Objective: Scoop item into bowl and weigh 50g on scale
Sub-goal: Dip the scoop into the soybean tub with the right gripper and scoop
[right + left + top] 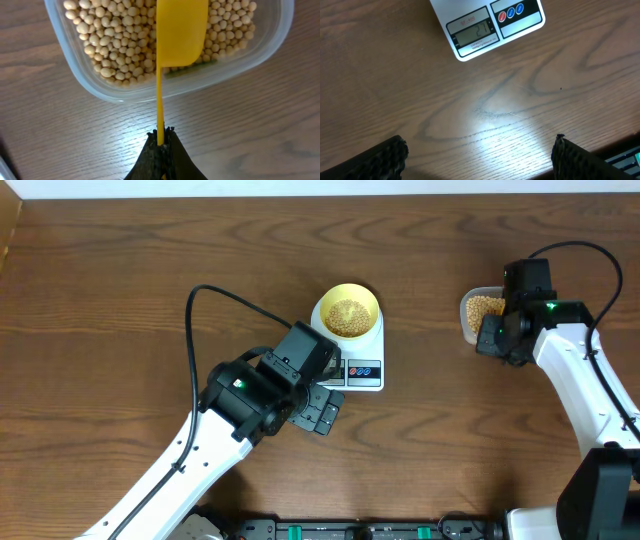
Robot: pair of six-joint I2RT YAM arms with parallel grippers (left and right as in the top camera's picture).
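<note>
Two grippers are in your views, and the nearer one is the left gripper (480,159): its jaws stand wide apart with nothing between them, over bare wooden table (530,100) just in front of the scale (485,25). From the left wrist camera you see only the scale's front edge, with the small display (472,36) and the coloured buttons (511,12) beside it; the digits are too faint to read. Look from overhead and the left gripper (325,412) sits close to the scale's (362,370) near left corner, not touching it as far as you can tell. Behind the front panel, the pale-yellow bowl (349,288) stands on the scale, and it holds a small heap of beans (347,318) in its middle. Farther off, on your right side, the right gripper (161,136) is clamped tight on the thin handle of the yellow scoop (180,30). Its broad end reaches out over the clear tub (282,25), which stands on the table well apart from the scale and is filled with most of the beans (120,45). You cannot tell whether the scoop touches them or carries any.
</note>
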